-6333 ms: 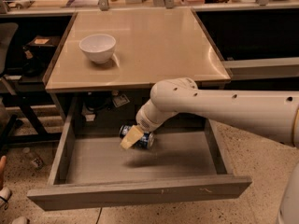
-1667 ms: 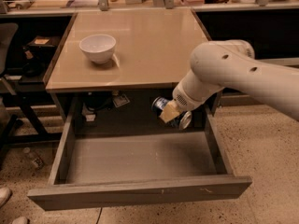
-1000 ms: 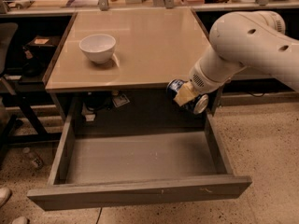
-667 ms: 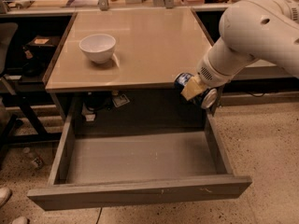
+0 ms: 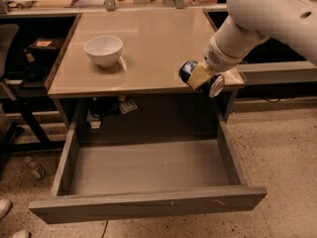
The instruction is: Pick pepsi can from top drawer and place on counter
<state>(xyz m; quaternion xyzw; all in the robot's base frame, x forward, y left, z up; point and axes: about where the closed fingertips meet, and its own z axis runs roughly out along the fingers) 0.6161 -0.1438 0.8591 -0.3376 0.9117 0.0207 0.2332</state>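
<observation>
I had my gripper (image 5: 199,76) at the front right edge of the counter (image 5: 158,33), clamped on the pepsi can (image 5: 186,70), which lay sideways in its grasp. The top drawer (image 5: 148,202) stood pulled out below. A white bowl (image 5: 103,50) sat on the counter's left side.

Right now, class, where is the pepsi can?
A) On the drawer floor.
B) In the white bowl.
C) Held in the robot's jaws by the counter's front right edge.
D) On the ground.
C: the gripper, jaws shut on the pepsi can, hangs at the front right edge of the counter, above the open top drawer.
</observation>
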